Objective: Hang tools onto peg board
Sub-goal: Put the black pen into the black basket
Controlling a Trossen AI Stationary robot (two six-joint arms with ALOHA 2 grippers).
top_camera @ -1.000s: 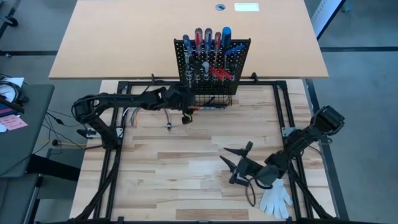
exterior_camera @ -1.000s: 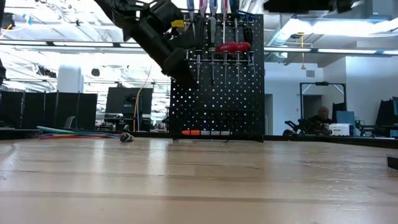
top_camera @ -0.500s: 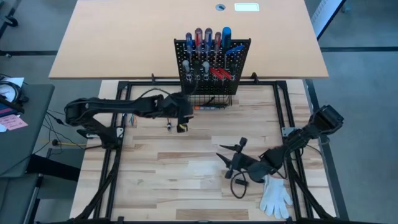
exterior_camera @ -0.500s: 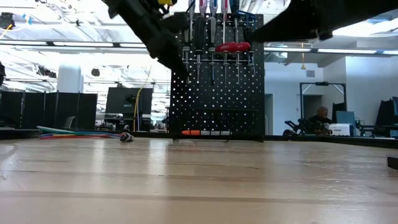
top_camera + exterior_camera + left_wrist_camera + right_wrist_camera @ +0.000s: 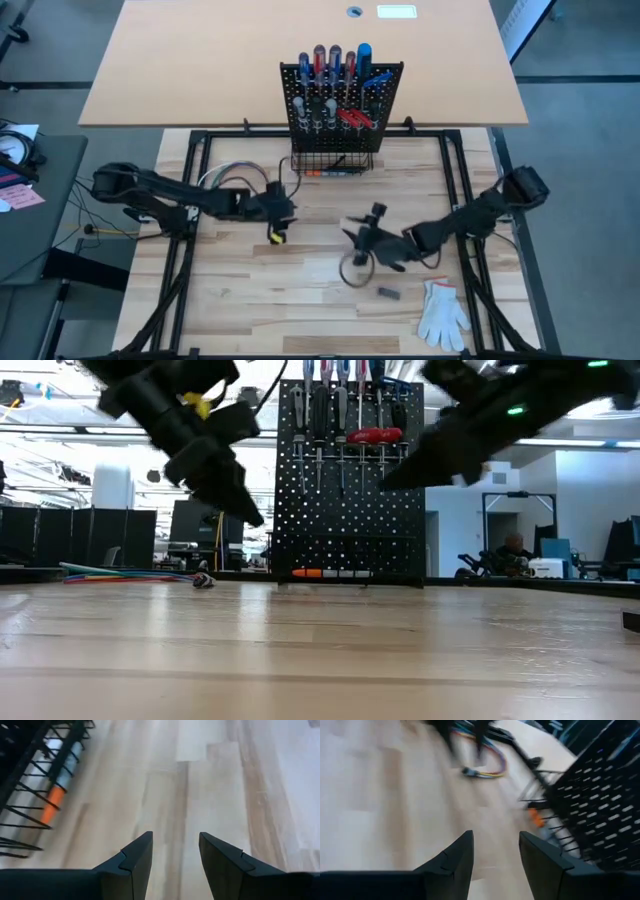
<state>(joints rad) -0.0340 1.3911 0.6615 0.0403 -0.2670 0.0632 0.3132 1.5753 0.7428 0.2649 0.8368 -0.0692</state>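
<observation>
Blond wood table [image 5: 300, 300] carries the rest. At twelve o'clock stands the peg board [image 5: 385, 80], its rings filled with tools [image 5: 335, 62], and more lie in the basket [image 5: 335, 160] at its foot. Left gripper [image 5: 280, 212] hangs over bare wood at about nine o'clock from the middle; its wrist view shows jaws parted with nothing between them. Right gripper [image 5: 362, 240] hovers near the middle, toward four o'clock, jaws likewise apart and empty. A white glove [image 5: 443, 315] lies at five o'clock, with a small dark piece [image 5: 388, 293] just beside it; whether that piece is a tool I cannot tell. Judging by the full rings, little is left. If the dark piece belongs on the board, the right gripper, being nearer, should descend squarely over it and close across its narrow side, clear of the glove.
</observation>
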